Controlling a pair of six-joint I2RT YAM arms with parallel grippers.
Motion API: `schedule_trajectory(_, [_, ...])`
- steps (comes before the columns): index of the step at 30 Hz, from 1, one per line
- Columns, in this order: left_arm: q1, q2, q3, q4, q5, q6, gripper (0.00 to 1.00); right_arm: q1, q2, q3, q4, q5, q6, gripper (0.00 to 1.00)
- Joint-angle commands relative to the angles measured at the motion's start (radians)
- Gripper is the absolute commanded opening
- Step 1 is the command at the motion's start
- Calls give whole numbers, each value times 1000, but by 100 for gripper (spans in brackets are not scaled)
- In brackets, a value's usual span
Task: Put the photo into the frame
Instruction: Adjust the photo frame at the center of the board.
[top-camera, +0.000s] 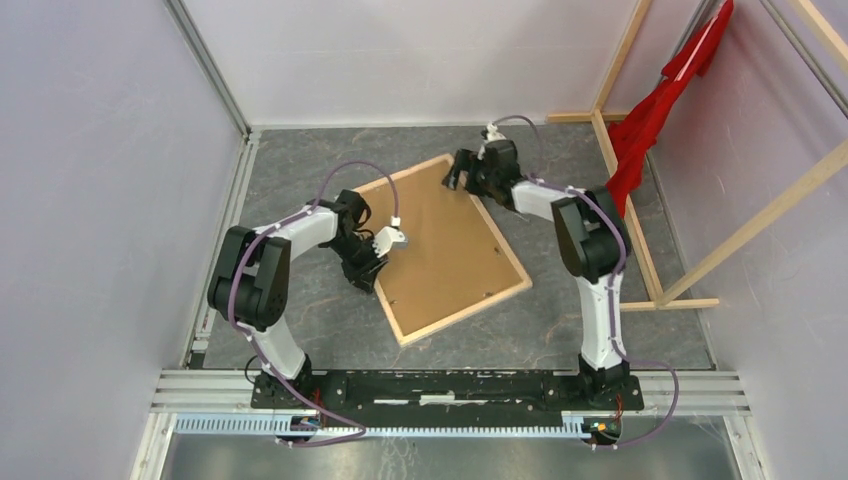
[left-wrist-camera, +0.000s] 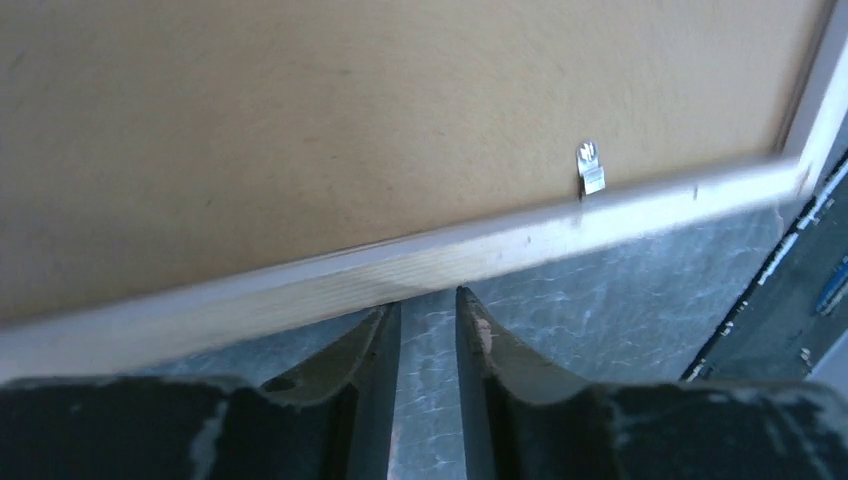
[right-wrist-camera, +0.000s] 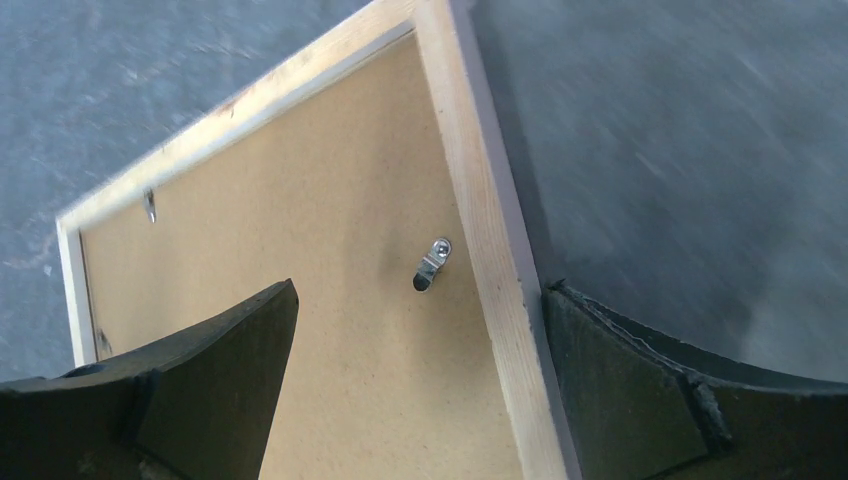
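No writing, label, brand or number can be read in any of the three views. The brown backing board (top-camera: 440, 250) and the bare wood back of the frame (top-camera: 466, 313) show plain surfaces. A small metal clip (left-wrist-camera: 590, 170) bears a dark speck, possibly only its rivet, too blurred to tell.

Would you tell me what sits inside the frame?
A brown backing board fills the frame, with small metal clips at its edge. Anything beneath the board is covered.
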Motion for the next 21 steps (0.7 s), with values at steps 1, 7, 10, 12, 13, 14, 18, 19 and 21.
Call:
schedule_trajectory(1, [-110,44,15,66,15,5,38,124,217,376,-140,-166,35,98])
schedule_trajectory(7, [-242,74,63,44,18,-5,51,164,426,735,-286,-222,40,98])
schedule_trajectory(10, [-236,52,73,-17,5,42,61,114,309,608,-240,-172,14,98])
schedule_trajectory(12, [-218,24,71,-63,5,84,67,71,202,503,-200,-129,-14,98])
schedule_trajectory(13, [-199,9,81,-96,11,108,71,50,149,465,-199,-112,-37,98])
schedule_trajectory(14, [-177,-6,98,-130,25,131,74,34,108,442,-203,-89,-64,98])
schedule_trajectory(18, [-35,-17,245,-264,103,191,75,-10,-37,362,-239,-44,-118,98])
schedule_trajectory(19, [23,-11,292,-273,110,189,74,-11,-68,328,-253,-30,-127,98])
schedule_trajectory(21, [108,13,378,-253,91,161,70,-12,-152,230,-264,-2,-130,98])
